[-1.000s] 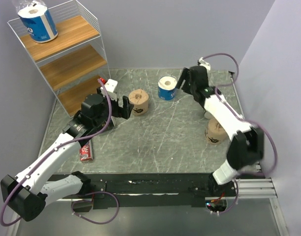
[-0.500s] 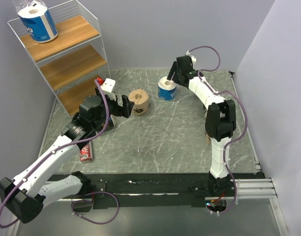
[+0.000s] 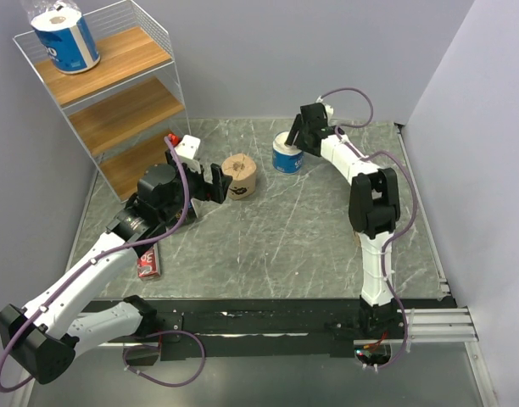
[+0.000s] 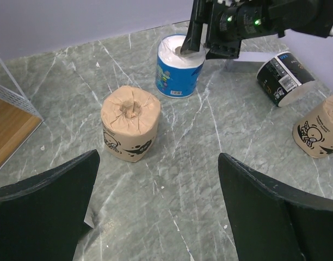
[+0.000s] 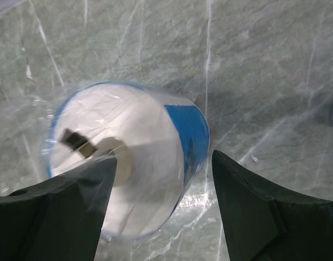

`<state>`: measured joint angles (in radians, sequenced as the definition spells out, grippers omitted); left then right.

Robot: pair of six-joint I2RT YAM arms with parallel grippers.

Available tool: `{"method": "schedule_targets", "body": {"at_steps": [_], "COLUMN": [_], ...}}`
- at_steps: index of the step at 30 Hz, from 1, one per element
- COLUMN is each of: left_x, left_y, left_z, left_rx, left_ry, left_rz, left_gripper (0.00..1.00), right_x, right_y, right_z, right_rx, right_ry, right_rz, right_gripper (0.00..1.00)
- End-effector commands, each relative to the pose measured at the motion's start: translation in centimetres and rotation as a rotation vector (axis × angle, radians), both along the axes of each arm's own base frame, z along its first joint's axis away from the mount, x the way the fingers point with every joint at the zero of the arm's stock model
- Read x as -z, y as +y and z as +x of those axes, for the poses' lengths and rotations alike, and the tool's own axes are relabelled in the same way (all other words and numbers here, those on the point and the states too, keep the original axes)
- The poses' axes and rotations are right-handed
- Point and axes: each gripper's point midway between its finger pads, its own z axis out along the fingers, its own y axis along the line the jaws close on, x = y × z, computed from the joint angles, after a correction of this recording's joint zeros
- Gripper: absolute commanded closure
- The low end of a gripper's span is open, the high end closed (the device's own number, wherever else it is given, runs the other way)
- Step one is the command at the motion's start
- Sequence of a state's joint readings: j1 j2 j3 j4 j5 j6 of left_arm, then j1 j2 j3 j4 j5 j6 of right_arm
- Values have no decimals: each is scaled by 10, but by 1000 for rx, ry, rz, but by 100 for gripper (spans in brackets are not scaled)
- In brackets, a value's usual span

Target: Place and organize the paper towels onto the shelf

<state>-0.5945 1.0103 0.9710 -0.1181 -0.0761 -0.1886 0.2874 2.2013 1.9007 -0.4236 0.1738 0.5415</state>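
The shelf (image 3: 124, 52) stands at the back left, with one blue-wrapped paper towel roll (image 3: 64, 38) on its top board. A second blue roll (image 3: 287, 156) stands upright on the table. My right gripper (image 3: 295, 136) comes down on it from above. One finger sits in the hollow core (image 5: 115, 157) and the other is beside the blue outer wall (image 5: 199, 136), but it is not yet shut on that roll. My left gripper (image 3: 200, 174) hangs open and empty, facing an upright tan roll (image 3: 240, 175).
A black-wrapped roll (image 4: 282, 76) lies on its side at the far right, and another tan roll (image 4: 321, 133) stands near it. A flat red box (image 3: 149, 264) lies under my left arm. The shelf's lower boards (image 3: 128, 110) are bare.
My right arm stretched out to the back and lowered its gripper onto the blue roll, with the jaws narrowing on its wall. The left gripper stayed almost still.
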Motion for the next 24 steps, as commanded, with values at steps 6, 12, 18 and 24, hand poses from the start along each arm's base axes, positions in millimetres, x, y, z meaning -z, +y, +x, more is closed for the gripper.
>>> {"method": "schedule_targets", "body": {"at_steps": [6,12,18,24], "left_x": [-32,-27,-25,-23], "left_y": [-4,0,5,9], "left_z": [-1,2,5,8], "left_rx": [16,-6,-37,-65], "left_ry": [-55,-55,-61,-55], "left_rz": [-49,-36,-28,-21], "left_gripper": [4,3,4,4], "right_x": [7,-10,-32,-29], "right_y": [4,7,18,21], "right_z": [12,-1,-39,-115], "right_rx": [23,5,-67,-165], "right_ry": [-17,-37,-42,10], "right_rz": [51,43,-2,-55], "right_gripper": [31,45,53,56]}}
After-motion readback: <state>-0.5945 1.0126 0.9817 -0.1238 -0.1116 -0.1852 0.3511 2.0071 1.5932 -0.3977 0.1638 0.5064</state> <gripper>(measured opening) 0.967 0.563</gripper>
